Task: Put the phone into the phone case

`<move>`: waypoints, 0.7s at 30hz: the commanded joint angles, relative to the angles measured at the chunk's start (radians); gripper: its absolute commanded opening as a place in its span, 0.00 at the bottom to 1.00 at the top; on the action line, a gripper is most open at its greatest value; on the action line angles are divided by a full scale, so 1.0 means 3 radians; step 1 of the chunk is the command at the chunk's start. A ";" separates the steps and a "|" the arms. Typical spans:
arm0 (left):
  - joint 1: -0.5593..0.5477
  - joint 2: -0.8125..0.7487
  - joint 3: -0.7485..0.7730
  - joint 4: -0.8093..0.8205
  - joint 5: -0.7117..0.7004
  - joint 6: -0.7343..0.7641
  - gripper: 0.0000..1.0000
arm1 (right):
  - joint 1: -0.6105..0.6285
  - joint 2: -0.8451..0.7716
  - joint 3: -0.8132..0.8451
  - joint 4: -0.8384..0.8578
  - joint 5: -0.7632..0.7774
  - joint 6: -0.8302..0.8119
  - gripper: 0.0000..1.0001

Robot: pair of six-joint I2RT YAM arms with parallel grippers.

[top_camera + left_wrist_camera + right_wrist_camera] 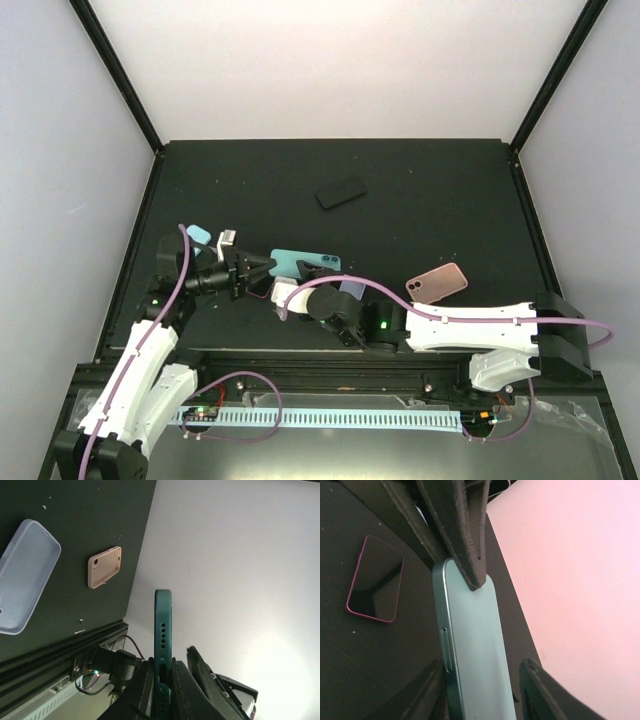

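Teal phone (pixel 305 263) clamped by left gripper (pixel 162 672), straddled at 6 o'clock by unclosed right gripper (pixel 480 680); could be twisted loose.

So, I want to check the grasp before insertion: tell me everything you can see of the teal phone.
The teal phone is a slim slab with rounded corners, a matte pale back and a shinier, metal-looking rim with a side slot and end holes. It hangs above the table, one end clamped in the left gripper. The right gripper flanks the other end, with a sliver of gap on one side.
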 commanded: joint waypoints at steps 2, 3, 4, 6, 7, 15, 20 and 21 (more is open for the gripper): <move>0.0013 -0.0079 -0.0047 0.0100 0.0102 -0.0301 0.01 | 0.0038 0.0090 -0.0008 0.0253 0.0269 -0.0216 0.36; 0.0013 -0.0082 -0.0071 0.0114 0.0103 -0.0331 0.02 | 0.0043 0.0110 -0.0009 0.0261 0.0281 -0.0227 0.36; 0.0013 -0.0082 -0.0085 0.0137 0.0103 -0.0346 0.02 | 0.0049 0.0131 -0.0009 0.0270 0.0293 -0.0237 0.36; 0.0013 -0.0088 -0.0095 0.0146 0.0101 -0.0351 0.02 | 0.0054 0.0148 -0.0012 0.0295 0.0324 -0.0255 0.35; 0.0013 -0.0092 -0.0095 0.0154 0.0103 -0.0357 0.02 | 0.0058 0.0151 -0.0018 0.0310 0.0335 -0.0262 0.34; 0.0013 -0.0130 -0.0110 0.0215 0.0143 -0.0491 0.02 | 0.0072 0.0156 -0.0013 0.0329 0.0378 -0.0265 0.14; 0.0013 -0.0207 -0.0117 0.0211 0.0079 -0.0554 0.02 | 0.0075 0.0191 0.0050 0.0233 0.0378 -0.0030 0.01; 0.0018 -0.0217 -0.0133 0.0181 0.0049 -0.0536 0.04 | 0.0075 0.0203 0.0065 0.0206 0.0377 0.0029 0.01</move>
